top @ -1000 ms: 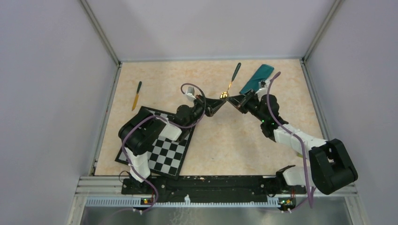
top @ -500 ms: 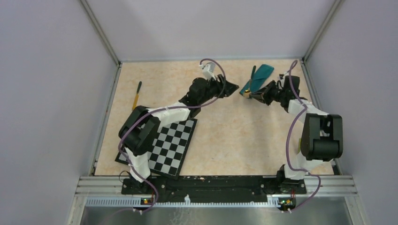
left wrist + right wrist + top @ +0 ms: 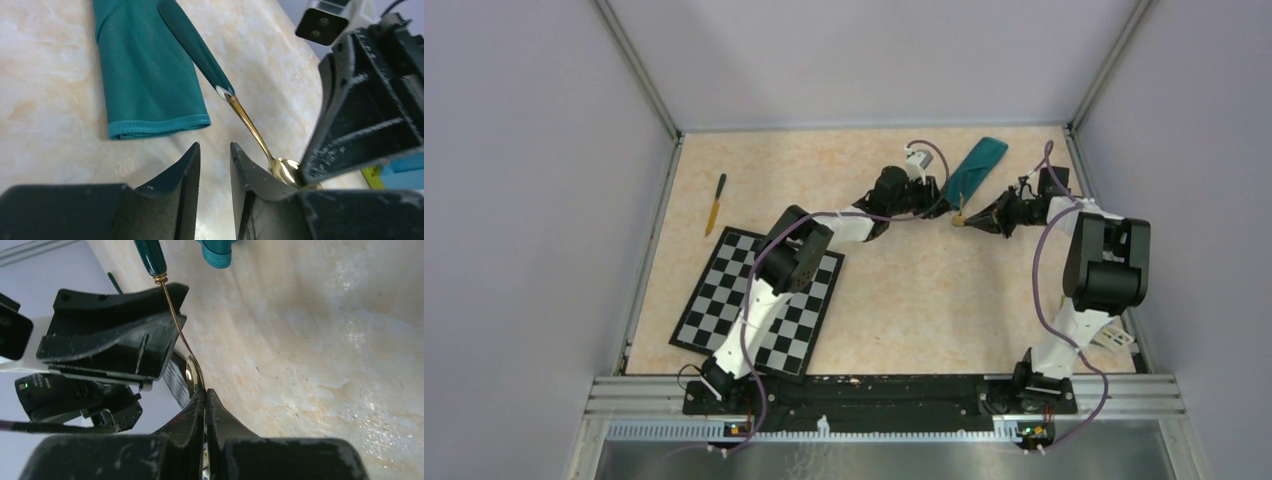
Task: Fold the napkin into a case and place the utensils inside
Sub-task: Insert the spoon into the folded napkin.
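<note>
The teal napkin, folded into a narrow case (image 3: 980, 160), lies at the back right and shows in the left wrist view (image 3: 145, 75). My right gripper (image 3: 972, 217) is shut on the gold bowl of a spoon (image 3: 196, 374). The spoon's dark green handle (image 3: 195, 45) reaches over the case's near end. My left gripper (image 3: 940, 206) sits beside the spoon, just short of the case, with its jaws a little apart and empty (image 3: 215, 150). A second utensil (image 3: 715, 203), dark green and yellowish, lies at the far left. A third is not visible.
The checkerboard mat (image 3: 759, 300) lies front left under the left arm. A blue and green object (image 3: 400, 167) shows at the right edge of the left wrist view. Grey walls enclose the table; the case is near the back right corner.
The right gripper carried the spoon rightward to the case. The left arm stretched right to the case's near end. The two grippers are now close together again.
</note>
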